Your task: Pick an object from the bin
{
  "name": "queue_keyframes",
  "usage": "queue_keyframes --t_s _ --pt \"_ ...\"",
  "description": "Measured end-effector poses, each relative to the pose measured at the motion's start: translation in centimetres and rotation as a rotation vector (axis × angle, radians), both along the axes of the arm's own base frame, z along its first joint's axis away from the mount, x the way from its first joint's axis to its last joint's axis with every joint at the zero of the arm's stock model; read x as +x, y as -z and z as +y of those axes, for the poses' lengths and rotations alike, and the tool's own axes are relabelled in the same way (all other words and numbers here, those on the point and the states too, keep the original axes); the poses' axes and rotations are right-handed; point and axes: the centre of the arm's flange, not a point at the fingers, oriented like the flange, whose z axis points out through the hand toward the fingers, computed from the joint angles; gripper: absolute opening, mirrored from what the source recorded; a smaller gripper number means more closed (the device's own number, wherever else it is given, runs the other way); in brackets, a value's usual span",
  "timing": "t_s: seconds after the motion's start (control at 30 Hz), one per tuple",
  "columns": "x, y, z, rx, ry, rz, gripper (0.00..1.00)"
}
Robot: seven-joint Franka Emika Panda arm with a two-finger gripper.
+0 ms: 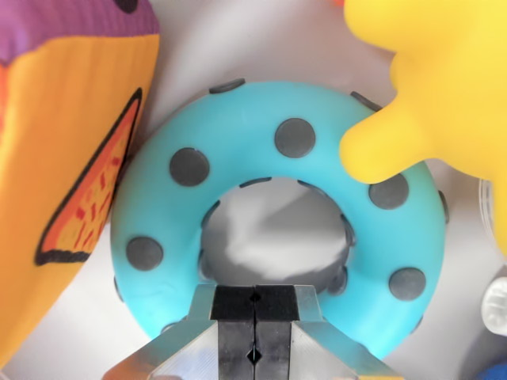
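Left edge: a soft orange block with a purple top and black-outlined printed shape (59, 158) fills the wrist view's left side, just beside the ring.
Centre: a turquoise rubber ring with dark grey dots (277, 206) lies flat on the pale grey bin floor (269, 237), right under the camera.
Pincer (255, 324): black pads pressed together, nothing between them, over the ring's near rim.
Right: a yellow lumpy soft toy (436, 79) overlaps the ring's upper right.

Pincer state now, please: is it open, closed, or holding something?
Pincer: closed, the two fingers meet; it holds nothing, just above the blue ring.
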Motion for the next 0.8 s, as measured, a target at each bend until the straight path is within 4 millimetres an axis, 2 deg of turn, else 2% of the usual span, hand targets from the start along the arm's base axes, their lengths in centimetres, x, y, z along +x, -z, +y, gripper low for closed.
queue_keyframes --t_s 0.37,0.8 --pt "0.0 -2.8 0.0 -0.001 0.0 0.001 0.0" --pt "-0.1 -7.8 -0.1 -0.002 0.0 0.002 0.0"
